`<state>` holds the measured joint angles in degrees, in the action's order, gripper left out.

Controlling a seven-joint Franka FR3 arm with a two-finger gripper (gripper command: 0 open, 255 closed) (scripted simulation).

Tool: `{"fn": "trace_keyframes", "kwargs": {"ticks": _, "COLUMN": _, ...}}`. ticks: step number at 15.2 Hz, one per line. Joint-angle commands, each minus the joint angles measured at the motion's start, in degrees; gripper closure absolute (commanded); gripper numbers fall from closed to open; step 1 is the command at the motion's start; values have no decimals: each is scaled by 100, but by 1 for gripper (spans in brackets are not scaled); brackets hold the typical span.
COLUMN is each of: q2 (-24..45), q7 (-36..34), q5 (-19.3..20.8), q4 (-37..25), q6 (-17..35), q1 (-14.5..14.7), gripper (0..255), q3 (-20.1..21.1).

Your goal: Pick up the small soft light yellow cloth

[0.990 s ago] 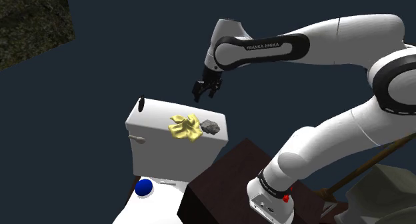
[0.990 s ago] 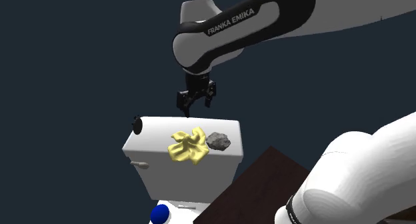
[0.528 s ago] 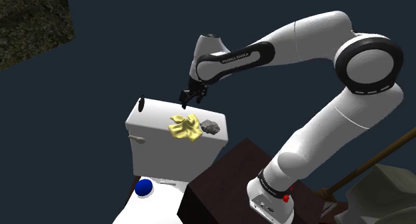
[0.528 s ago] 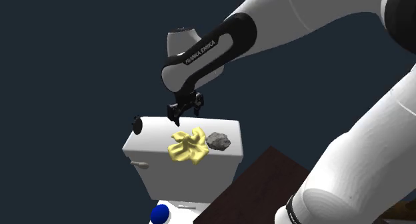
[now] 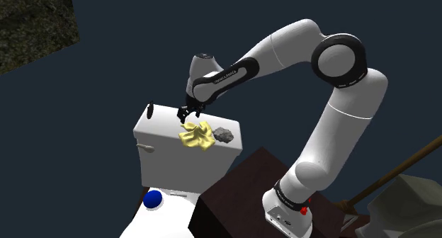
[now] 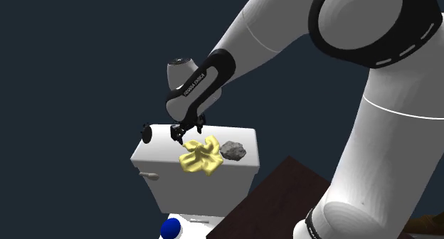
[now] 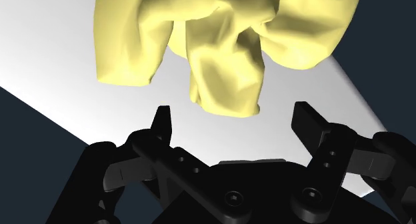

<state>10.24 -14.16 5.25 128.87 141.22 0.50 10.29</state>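
- Wrist view: the gripper (image 7: 233,116) stands wide open, its black fingers (image 7: 162,119) clasping nothing, with the crumpled light yellow cloth (image 7: 220,43) just beyond their tips.
- The cloth lies on the white toilet tank (image 5: 159,130), near the middle of its lid.
- The gripper hangs just above the tank lid, at the cloth's edge nearest the tank's black knob (image 5: 149,110).
- A grey lump (image 5: 224,135) sits on the tank lid, just beside the cloth.
- A blue ball (image 5: 152,199) lies below the tank's front.

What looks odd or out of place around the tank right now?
A grey stone-like lump lies on the tank lid beside the crumpled cloth, an odd place for it. Nothing looks spilled or broken.
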Motion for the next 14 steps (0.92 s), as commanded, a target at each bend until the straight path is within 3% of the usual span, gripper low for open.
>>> {"fn": "trace_keyframes", "kwargs": {"ticks": 1, "q2": 176, "q7": -42, "q5": 77, "q4": -23, "q6": 157, "q1": 11, "gripper": 0, "q3": -23}}
{"fn": "trace_keyframes", "kwargs": {"ticks": 8, "q2": 521, "q7": -147, "q5": 215, "q4": 20, "q6": 537, "q1": 47, "gripper": 0, "q3": -78}}
{"fn": "trace_keyframes", "kwargs": {"ticks": 9, "q2": 510, "q7": -138, "q5": 211, "q4": 34, "q6": 541, "q1": 41, "gripper": 255, "q3": -79}}
{"fn": "trace_keyframes", "kwargs": {"ticks": 14, "q2": 515, "q7": -142, "q5": 214, "q4": 37, "q6": 549, "q1": 43, "gripper": 255, "q3": -80}}
